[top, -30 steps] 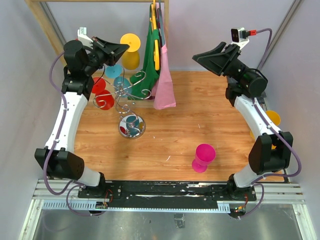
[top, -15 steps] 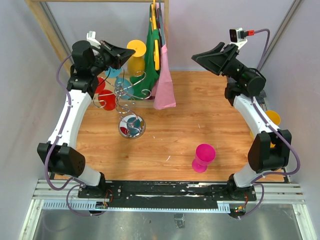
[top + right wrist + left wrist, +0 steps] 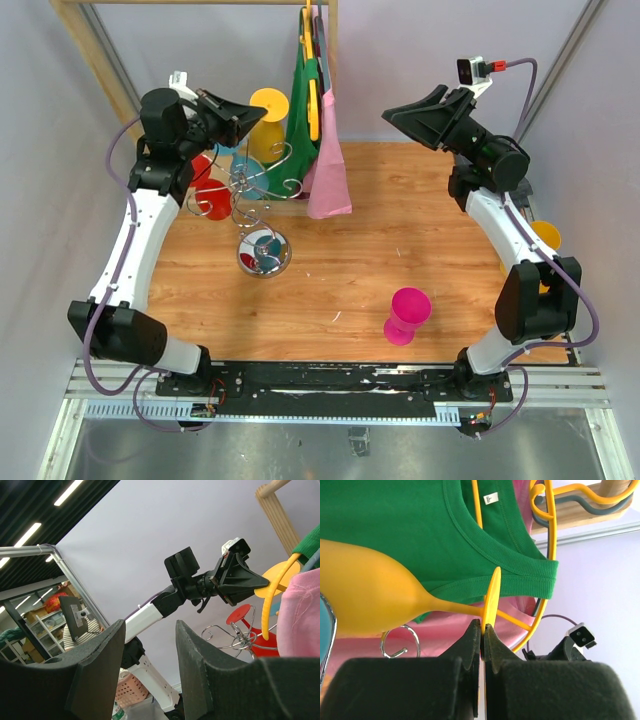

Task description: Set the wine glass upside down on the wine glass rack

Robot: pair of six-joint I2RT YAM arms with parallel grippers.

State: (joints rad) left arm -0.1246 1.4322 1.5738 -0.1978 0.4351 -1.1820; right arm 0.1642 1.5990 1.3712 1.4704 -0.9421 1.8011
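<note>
Since a second ago the left arm has carried its load down a little, while the right arm has barely shifted. On the left, the left gripper (image 3: 250,108) has its fingers pressed together on the rim of the round foot of the yellow wine glass (image 3: 263,138). The left wrist view shows this pinch edge-on (image 3: 482,627), with the stem running off sideways to the bowl (image 3: 370,600). The glass hangs in the air at the back of the table, just behind the top hooks of the wine glass rack (image 3: 264,252) and in front of a green shirt (image 3: 300,120). I cannot tell whether it touches a hook. A red glass and a teal glass (image 3: 244,168) already sit among the rack's curled wire arms, and the rack's shiny round base stands on the wooden table (image 3: 400,220). Beside the green shirt hangs a pink garment (image 3: 328,175), both under the wooden frame (image 3: 95,50). Further right, a magenta glass (image 3: 408,315) stands alone near the front of the table. On the right, the right gripper (image 3: 395,112) hovers high at the back, well apart from the rack. Its fingers stand spread with nothing between them (image 3: 149,630).
</note>
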